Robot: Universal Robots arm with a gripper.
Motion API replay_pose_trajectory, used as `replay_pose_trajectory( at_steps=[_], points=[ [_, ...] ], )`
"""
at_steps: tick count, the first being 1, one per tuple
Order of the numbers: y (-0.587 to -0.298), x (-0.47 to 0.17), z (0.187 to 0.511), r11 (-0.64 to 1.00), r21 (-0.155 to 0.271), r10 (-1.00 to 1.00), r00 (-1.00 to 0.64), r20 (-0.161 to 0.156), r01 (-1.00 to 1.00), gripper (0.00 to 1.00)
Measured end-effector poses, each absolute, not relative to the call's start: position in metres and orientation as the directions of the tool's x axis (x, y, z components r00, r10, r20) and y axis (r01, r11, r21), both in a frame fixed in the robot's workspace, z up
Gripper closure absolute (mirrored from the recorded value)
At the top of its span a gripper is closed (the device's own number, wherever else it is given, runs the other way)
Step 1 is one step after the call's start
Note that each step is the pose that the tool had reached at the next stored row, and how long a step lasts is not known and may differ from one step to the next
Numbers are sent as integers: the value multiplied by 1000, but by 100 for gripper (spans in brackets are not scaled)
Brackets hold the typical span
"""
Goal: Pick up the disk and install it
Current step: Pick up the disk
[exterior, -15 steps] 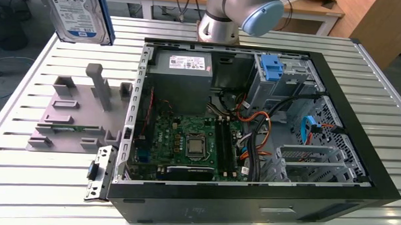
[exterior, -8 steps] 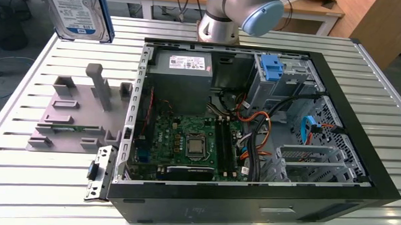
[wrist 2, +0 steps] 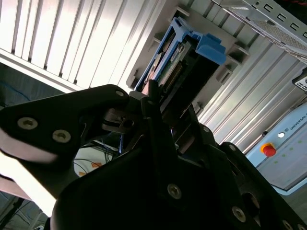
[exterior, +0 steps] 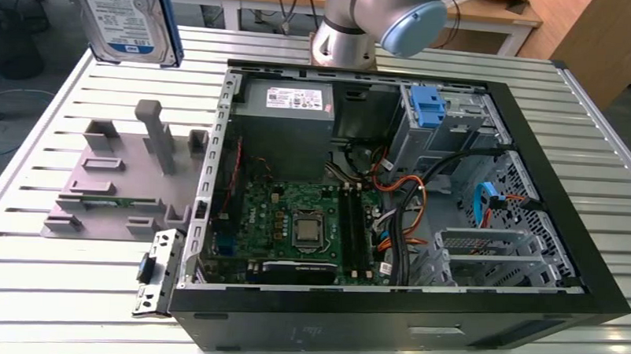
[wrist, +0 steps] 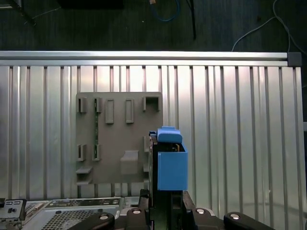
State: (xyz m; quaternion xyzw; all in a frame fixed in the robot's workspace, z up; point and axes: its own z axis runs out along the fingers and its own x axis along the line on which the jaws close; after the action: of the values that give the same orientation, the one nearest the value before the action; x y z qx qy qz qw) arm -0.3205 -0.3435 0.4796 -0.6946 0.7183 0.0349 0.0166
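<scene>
Pincer point(wrist: 165, 201) clamped on the disk point(exterior: 127, 17) high over the grey holder plate point(exterior: 116, 186), beside the open computer case point(exterior: 342, 323).

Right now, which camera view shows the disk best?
The exterior view: the disk turns its labelled face to the camera there. Both wrist views show it edge-on, mostly its blue rail.

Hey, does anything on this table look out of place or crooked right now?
Nothing looks damaged or spilled. One piece stands out: a small metal latch is swung outward on the edge of the open computer case, at the exterior view's left. The disk is off the table, clamped in the gripper.
</scene>
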Motion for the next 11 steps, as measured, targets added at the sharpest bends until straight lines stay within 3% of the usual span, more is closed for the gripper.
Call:
replay_pose_trajectory(
  at_steps=[11],
  points=[
    [-343,-293,480,33,27,-997,-34,-72,-999,65]
  ],
)
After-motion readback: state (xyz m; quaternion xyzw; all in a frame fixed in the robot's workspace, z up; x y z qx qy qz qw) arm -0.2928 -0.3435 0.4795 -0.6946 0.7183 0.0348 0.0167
